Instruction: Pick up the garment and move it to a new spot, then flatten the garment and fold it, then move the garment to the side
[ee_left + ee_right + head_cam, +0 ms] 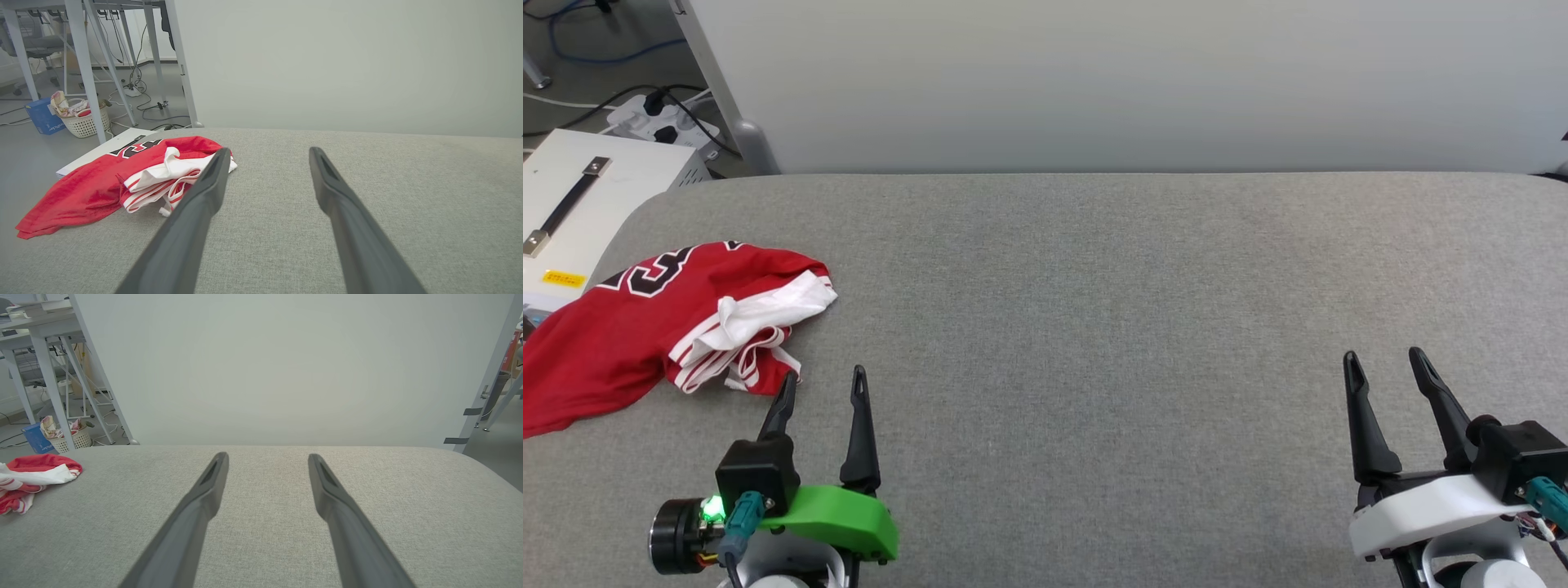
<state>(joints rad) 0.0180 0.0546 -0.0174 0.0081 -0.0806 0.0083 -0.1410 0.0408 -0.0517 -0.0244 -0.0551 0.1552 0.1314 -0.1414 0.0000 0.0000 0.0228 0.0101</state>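
The garment (629,327) lies crumpled at the left edge of the grey padded table (1094,327), red with white striped sleeves bunched on top and part of a black number showing. In the left wrist view the garment (106,179) sits ahead and to the left, and in the right wrist view the garment (32,479) shows at the far left. My left gripper (823,376) stands open just right of the sleeves, holding nothing. My right gripper (1384,355) is open at the lower right, far from the cloth. Left gripper (267,153) and right gripper (267,457) fingers are spread wide.
A white box (580,204) with a handle stands off the table's left end, under the garment's edge. A pale wall panel (1127,82) runs behind the table. Cables and a power strip (662,118) lie on the floor; a laundry basket (83,118) stands among table legs.
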